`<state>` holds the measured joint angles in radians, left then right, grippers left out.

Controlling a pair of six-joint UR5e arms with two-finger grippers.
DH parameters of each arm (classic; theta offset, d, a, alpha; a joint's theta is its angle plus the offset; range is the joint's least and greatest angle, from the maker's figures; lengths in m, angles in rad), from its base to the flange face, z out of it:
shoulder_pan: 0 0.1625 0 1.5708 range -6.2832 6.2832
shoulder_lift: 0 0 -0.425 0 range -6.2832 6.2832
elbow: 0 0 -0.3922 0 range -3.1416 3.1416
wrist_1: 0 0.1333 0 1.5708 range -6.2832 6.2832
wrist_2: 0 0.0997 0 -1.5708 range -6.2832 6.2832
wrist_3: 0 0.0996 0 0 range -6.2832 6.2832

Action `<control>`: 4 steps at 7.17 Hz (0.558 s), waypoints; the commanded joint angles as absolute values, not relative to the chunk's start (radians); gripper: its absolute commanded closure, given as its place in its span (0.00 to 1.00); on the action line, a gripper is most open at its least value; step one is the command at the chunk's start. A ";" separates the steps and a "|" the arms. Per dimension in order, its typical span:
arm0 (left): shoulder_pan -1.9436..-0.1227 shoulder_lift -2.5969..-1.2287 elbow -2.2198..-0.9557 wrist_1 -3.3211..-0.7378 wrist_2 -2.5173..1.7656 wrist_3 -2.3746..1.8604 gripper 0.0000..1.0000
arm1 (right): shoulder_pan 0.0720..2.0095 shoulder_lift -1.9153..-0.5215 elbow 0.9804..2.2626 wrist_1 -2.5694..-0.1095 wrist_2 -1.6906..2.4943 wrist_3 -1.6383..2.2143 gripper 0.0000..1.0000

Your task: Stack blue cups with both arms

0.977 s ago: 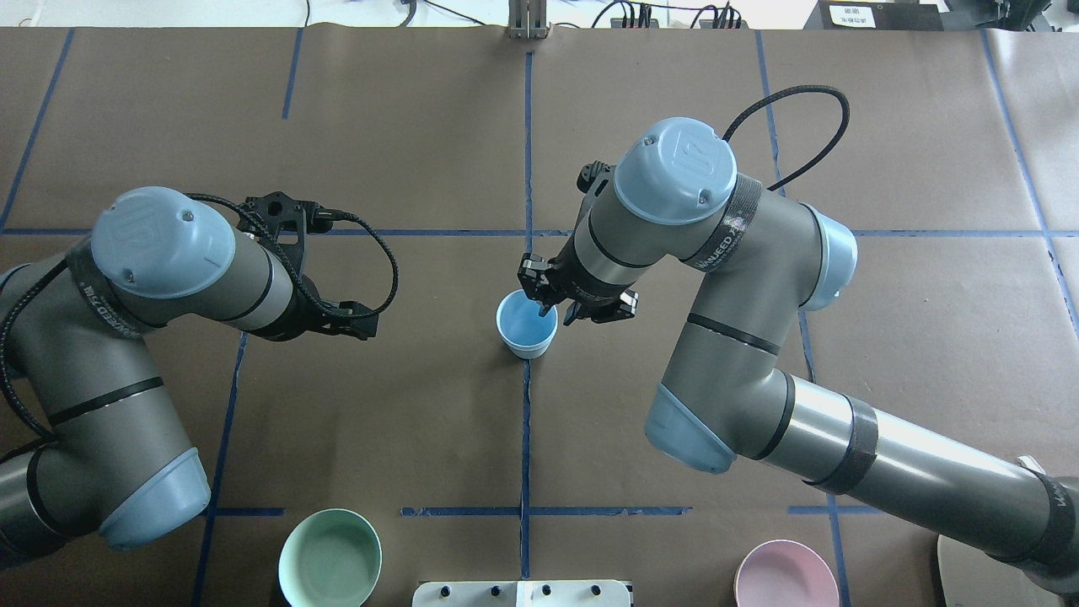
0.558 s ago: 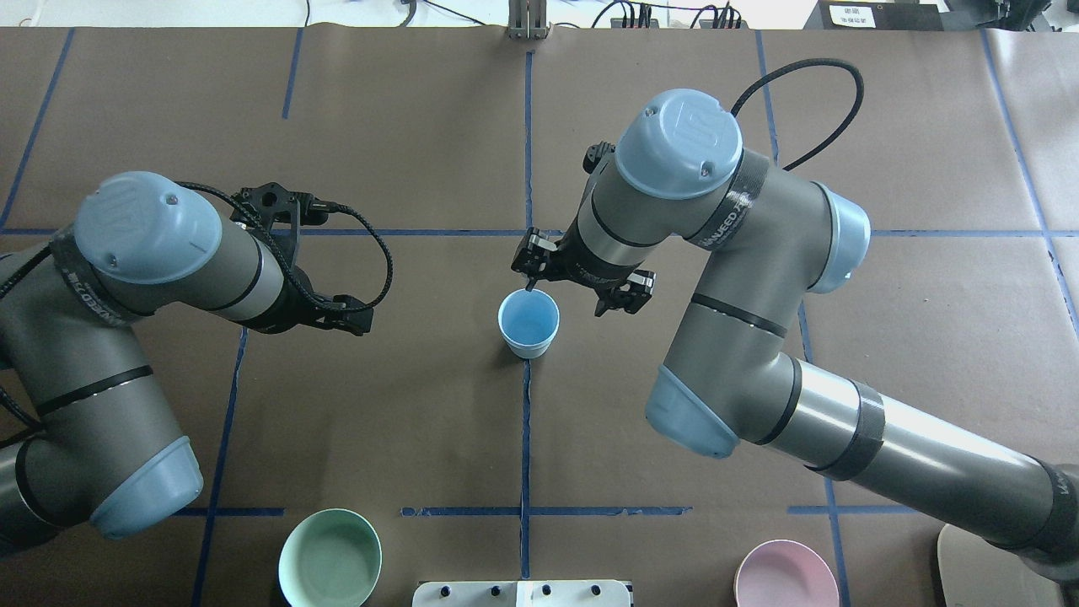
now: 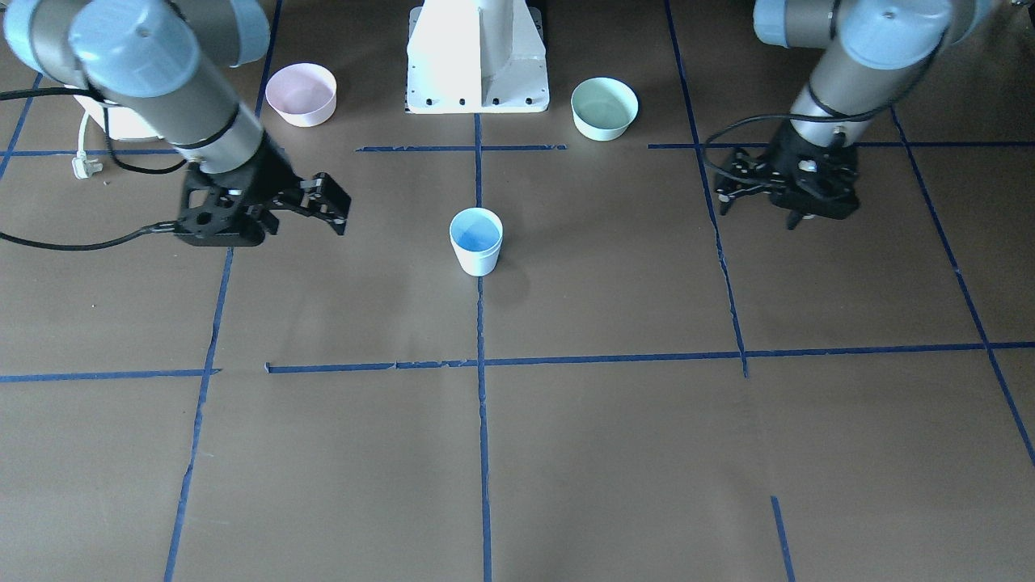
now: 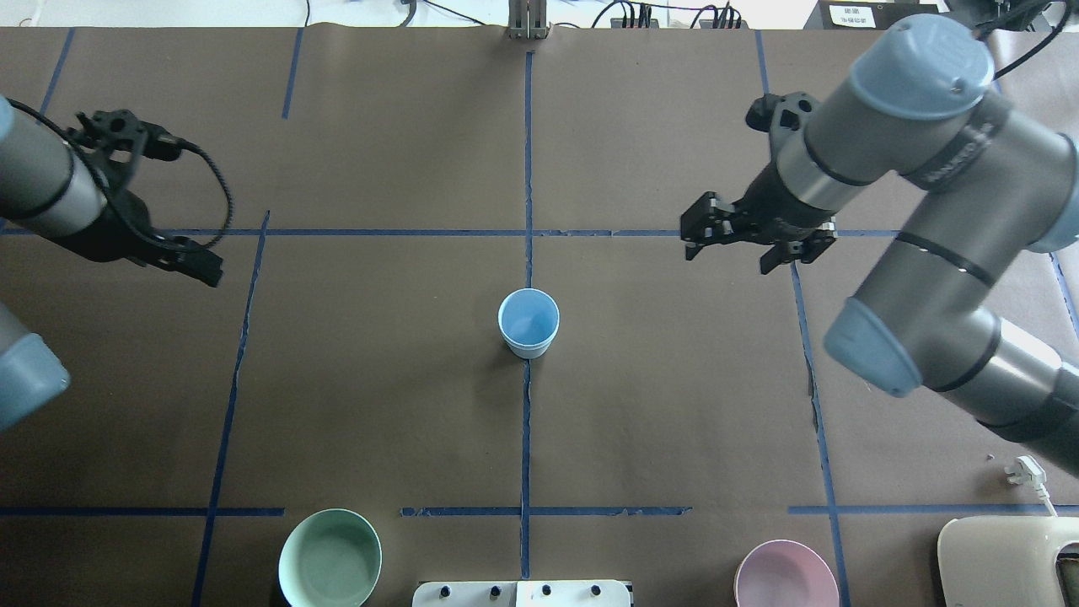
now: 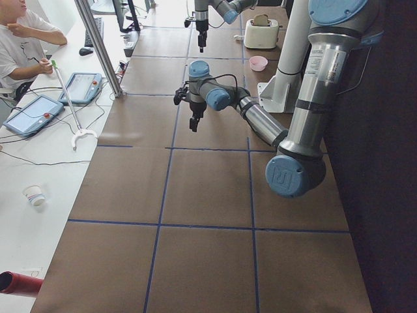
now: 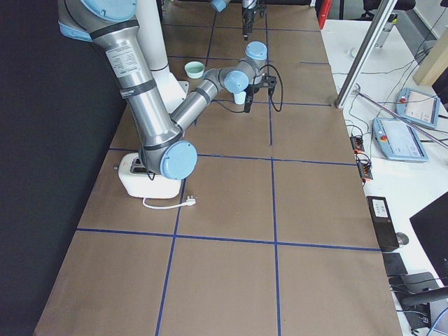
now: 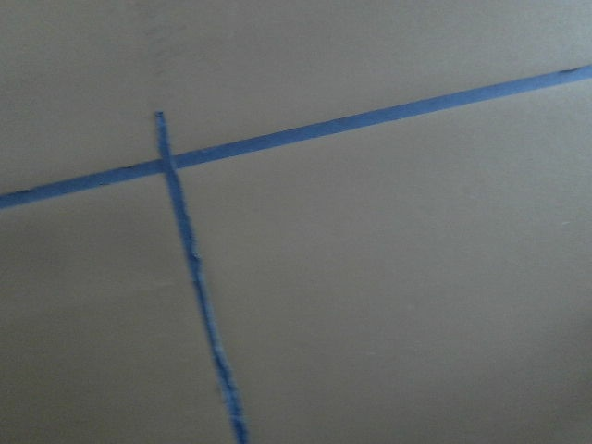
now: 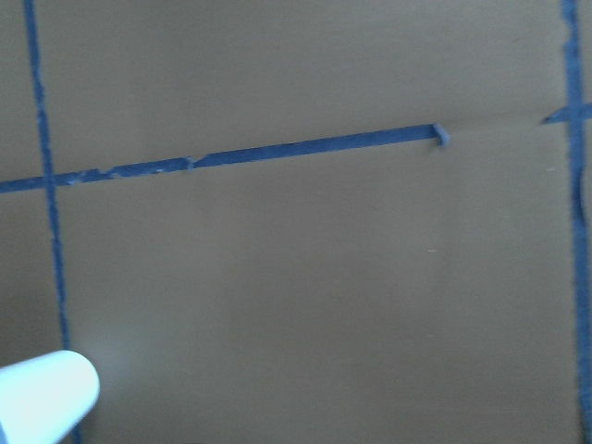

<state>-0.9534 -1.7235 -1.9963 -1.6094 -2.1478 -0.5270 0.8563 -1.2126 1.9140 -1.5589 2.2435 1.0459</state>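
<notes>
A pale-blue cup (image 4: pixel 528 323) stands upright at the table's middle on a blue tape line; it also shows in the front view (image 3: pixel 475 241) and the right side view (image 6: pixel 240 98). Only one cup shape shows, and I cannot tell whether a second cup is nested in it. My right gripper (image 4: pixel 728 260) is open and empty, well to the cup's right and a little beyond it. My left gripper (image 3: pixel 760 212) is open and empty, far to the cup's left. The right wrist view catches the cup's pale side (image 8: pixel 42 400) at its lower left corner. The left wrist view shows only table and tape.
A mint-green bowl (image 4: pixel 330 558) and a pink bowl (image 4: pixel 786 575) sit at the near edge, either side of the white pedestal base (image 3: pixel 477 65). A white toaster-like appliance (image 4: pixel 1007 556) with a loose plug (image 4: pixel 1024 472) stands at the near right corner.
The right gripper has lifted off the cup's rim and swung far right and away. The left arm has pulled back to the left. The cup has stayed in place.
</notes>
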 commanded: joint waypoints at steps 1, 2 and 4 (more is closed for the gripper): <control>-1.195 -1.634 -1.936 -1.586 -2.262 -0.163 0.00 | 1.028 -1.441 1.950 -1.552 2.330 0.672 0.00; -1.313 -1.632 -1.865 -1.551 -2.316 -0.017 0.00 | 1.140 -1.536 1.931 -1.558 2.364 0.459 0.00; -1.473 -1.655 -1.693 -1.509 -2.344 0.241 0.00 | 1.312 -1.633 1.855 -1.565 2.405 0.167 0.00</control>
<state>-1.3730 -1.6445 -1.7968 -1.5291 -2.3173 0.0899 1.2080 -1.5692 1.8962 -1.5615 2.3705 0.3416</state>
